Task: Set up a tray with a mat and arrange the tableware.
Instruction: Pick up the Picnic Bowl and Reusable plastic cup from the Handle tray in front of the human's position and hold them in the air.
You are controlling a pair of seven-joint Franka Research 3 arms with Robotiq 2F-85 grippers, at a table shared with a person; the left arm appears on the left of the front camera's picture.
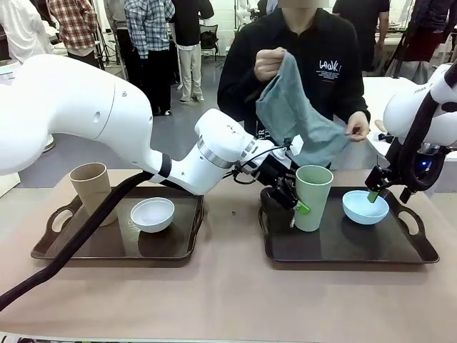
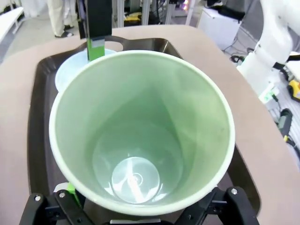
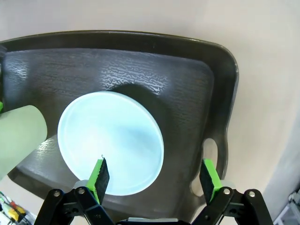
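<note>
Reaching across to the right tray (image 1: pixel 343 246), the left hand (image 1: pixel 296 204) is spread wide around the lower part of the pale green cup (image 1: pixel 313 196), which stands on that tray; I cannot tell whether its pads press the cup. The right hand (image 1: pixel 373 193) is wide too, one finger inside the light blue bowl (image 1: pixel 365 209) and the other outside its rim. The tan cup (image 1: pixel 91 187) and white bowl (image 1: pixel 152 214) sit on the left tray (image 1: pixel 107 246). Across the bench (image 1: pixel 228 300), a person holds up a grey-blue cloth (image 1: pixel 296 114).
</note>
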